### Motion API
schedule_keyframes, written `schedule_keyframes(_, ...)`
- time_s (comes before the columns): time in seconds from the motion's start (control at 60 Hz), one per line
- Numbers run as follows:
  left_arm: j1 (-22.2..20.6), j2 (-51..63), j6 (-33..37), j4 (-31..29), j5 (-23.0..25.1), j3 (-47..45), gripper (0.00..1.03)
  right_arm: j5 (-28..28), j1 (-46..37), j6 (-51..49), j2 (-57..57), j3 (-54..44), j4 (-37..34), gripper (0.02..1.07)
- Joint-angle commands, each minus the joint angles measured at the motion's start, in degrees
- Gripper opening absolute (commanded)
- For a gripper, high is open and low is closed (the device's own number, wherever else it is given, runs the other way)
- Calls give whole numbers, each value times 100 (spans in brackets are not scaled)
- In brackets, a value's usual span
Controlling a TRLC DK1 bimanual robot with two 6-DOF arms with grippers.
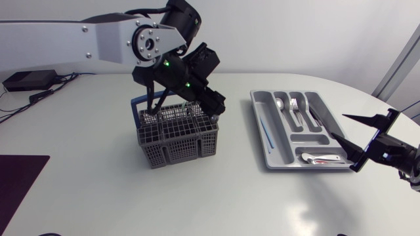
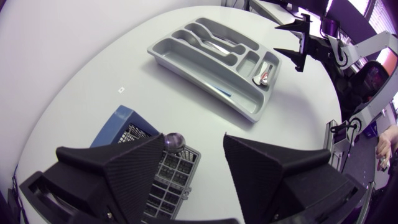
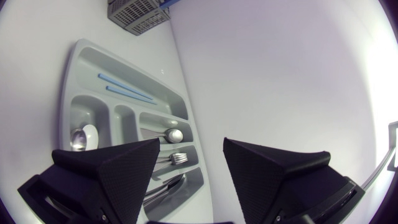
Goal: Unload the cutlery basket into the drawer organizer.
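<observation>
The grey mesh cutlery basket (image 1: 176, 136) with a blue handle stands left of centre. My left gripper (image 1: 209, 103) hangs open just above its far right corner; in the left wrist view the open gripper (image 2: 194, 138) has the basket (image 2: 158, 171) and a rounded utensil end (image 2: 175, 142) below it. The grey drawer organizer (image 1: 270, 154) lies to the right, holding a spoon (image 1: 281, 103), a fork (image 1: 295, 105), knives (image 1: 316, 117), blue sticks (image 1: 265, 128) and a small spoon (image 1: 319, 158). My right gripper (image 1: 337, 126) is open and empty beside the organizer's right rim, and in its own view (image 3: 191, 142) hovers over the organizer (image 3: 68, 74).
A dark mat (image 1: 16, 180) lies at the table's front left corner. A black box (image 1: 29, 80) with cables sits at the back left. Bare table lies between basket and organizer and along the front.
</observation>
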Motion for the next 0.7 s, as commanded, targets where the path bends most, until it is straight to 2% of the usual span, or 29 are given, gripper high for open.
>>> schedule_keyframes(0.0,-13,-261,-101,-147,73,-163,66,258,191,998,-215,189,63,78)
schedule_keyframes(0.133,49,-508,-75,-252,65,-365,66,900,516,2343,-347,523,19,78)
schedule_keyframes(0.367,312,-965,57,-314,-217,-831,66,1647,1263,3890,-707,576,-148,78)
schedule_keyframes(0.533,550,-1369,242,-314,-471,-1350,66,2113,2177,4566,-1287,602,-1027,78)
schedule_keyframes(0.683,717,-1773,391,-296,-612,-1859,65,2649,3188,5296,-1375,875,-1739,77)
